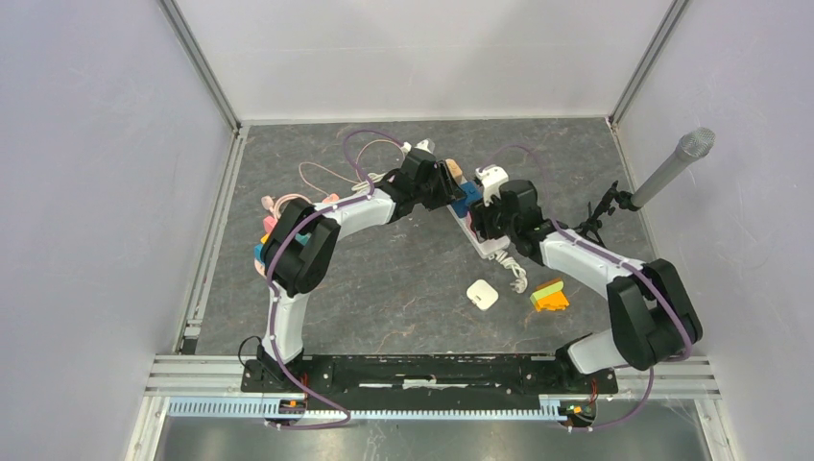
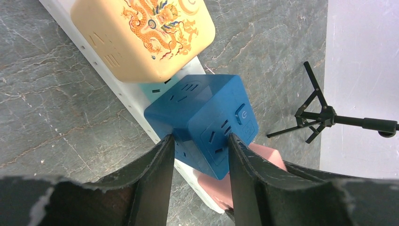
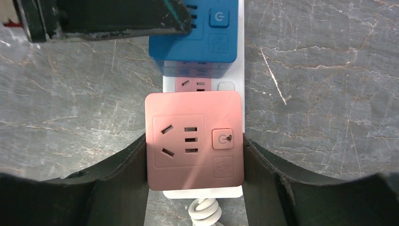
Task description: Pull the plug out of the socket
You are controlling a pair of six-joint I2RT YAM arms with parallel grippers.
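A white socket strip (image 1: 488, 242) lies on the grey table with several cube plugs on it. In the left wrist view my left gripper (image 2: 201, 141) is part open against the blue plug (image 2: 207, 117). The fingers (image 2: 157, 169) straddle one of its edges, and the cube sits square on the strip (image 2: 127, 94). Beside it are a cream dragon-print cube (image 2: 141, 33) and a pink plug (image 2: 263, 155). In the right wrist view my right gripper (image 3: 194, 143) is shut on the pink plug (image 3: 194, 113), at the strip's cord end. The blue plug (image 3: 193, 42) is just beyond it.
A loose flat white case (image 1: 482, 294) and an orange-and-green block (image 1: 550, 296) lie in front of the strip. A microphone on a small black tripod (image 1: 662, 178) stands at the right. Cables and coloured items (image 1: 278, 216) pile up at the left. The strip's coiled cord (image 3: 204, 214) trails toward me.
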